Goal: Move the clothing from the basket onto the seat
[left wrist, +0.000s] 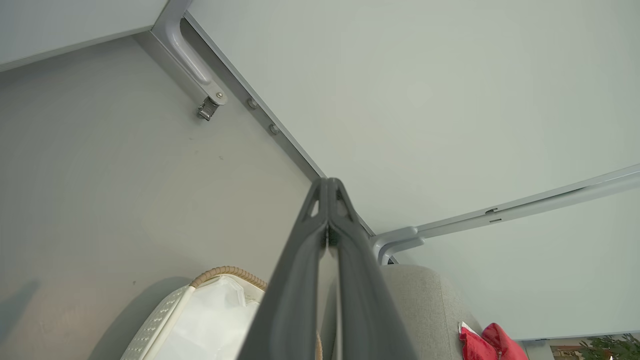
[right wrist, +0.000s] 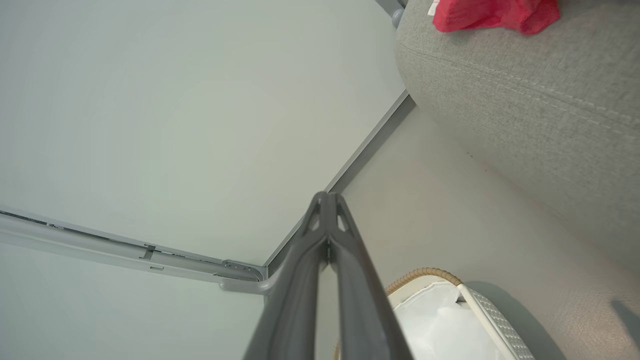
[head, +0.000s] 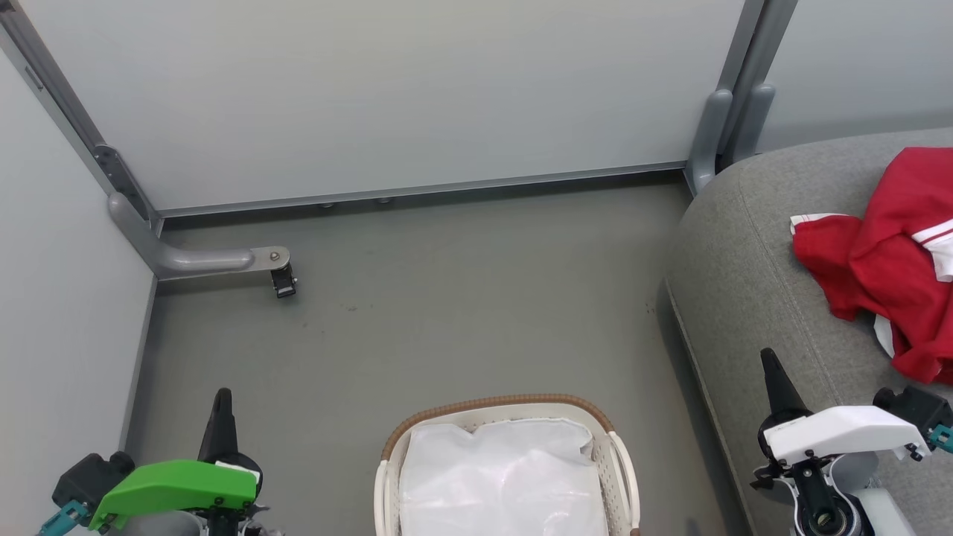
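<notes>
One basket (head: 497, 403), one seat (head: 744, 268), one clothing heap (head: 882, 260); left end effector (head: 222, 396), right end effector (head: 767, 359) clenched.

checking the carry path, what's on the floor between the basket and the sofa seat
Nothing: the head view shows a bare strip of grey floor between the basket and the seat. The right wrist view shows the same.

Front centre: basket (head: 622, 465) on the floor (head: 447, 313), liner (head: 502, 476) inside it. Right of the basket, apart from it: seat (head: 744, 283). On the seat, well right of the basket: clothing (head: 871, 260). Behind: partition panel (head: 387, 97), with a caster foot (head: 284, 283) at the left rear corner. The left gripper (head: 222, 396) is left of the basket. The right gripper (head: 767, 359) is right of it, over the seat's near edge.
</notes>
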Controlling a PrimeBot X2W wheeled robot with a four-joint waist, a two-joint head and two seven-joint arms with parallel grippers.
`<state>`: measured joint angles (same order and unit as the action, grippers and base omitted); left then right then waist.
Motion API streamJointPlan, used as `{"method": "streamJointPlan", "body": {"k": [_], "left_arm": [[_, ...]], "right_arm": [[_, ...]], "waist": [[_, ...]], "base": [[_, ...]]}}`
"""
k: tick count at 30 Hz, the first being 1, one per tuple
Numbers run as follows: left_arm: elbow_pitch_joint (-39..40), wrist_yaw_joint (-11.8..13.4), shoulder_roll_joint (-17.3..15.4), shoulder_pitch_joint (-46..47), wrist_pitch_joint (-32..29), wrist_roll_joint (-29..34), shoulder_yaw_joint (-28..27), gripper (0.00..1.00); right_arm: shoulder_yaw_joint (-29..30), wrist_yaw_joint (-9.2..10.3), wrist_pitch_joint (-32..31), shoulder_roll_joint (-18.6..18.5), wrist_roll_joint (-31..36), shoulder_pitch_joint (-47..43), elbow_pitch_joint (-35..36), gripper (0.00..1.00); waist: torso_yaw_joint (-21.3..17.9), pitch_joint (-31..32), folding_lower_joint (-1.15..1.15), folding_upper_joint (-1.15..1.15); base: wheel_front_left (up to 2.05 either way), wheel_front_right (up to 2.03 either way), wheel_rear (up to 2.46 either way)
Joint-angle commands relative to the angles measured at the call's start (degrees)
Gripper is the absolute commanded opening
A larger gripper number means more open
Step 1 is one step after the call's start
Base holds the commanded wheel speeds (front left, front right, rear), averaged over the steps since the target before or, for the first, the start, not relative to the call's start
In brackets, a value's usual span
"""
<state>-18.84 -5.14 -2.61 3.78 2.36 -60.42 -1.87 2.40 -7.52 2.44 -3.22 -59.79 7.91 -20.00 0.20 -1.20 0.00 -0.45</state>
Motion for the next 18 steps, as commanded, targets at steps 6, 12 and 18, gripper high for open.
{"method": "streamJointPlan", "body": {"k": [6, 12, 18], "left_arm": [[1.25, -0.65, -0.27, 1.71, -1.18, -4.3, -0.88, 0.0], [1.64, -0.91, -0.29, 1.91, -2.1, -7.57, -1.32, 0.0], [1.99, -1.05, -0.31, 2.06, -2.95, -10.75, -1.76, 0.0]], "right_arm": [[0.75, 0.02, -1.34, -0.19, -4.5, -0.06, 1.44, 0.0], [1.18, 0.03, -2.24, -0.14, -7.82, -0.22, 1.97, 0.0], [1.6, 0.02, -3.13, -0.08, -10.98, -0.43, 2.48, 0.0]], "waist": [[-0.02, 0.1, 0.0, 0.22], [-0.03, 0.2, 0.0, 0.24], [-0.05, 0.29, 0.0, 0.26]], "base": [[0.0, 0.0, 0.0], [0.0, 0.0, 0.0], [0.0, 0.0, 0.0]]}}
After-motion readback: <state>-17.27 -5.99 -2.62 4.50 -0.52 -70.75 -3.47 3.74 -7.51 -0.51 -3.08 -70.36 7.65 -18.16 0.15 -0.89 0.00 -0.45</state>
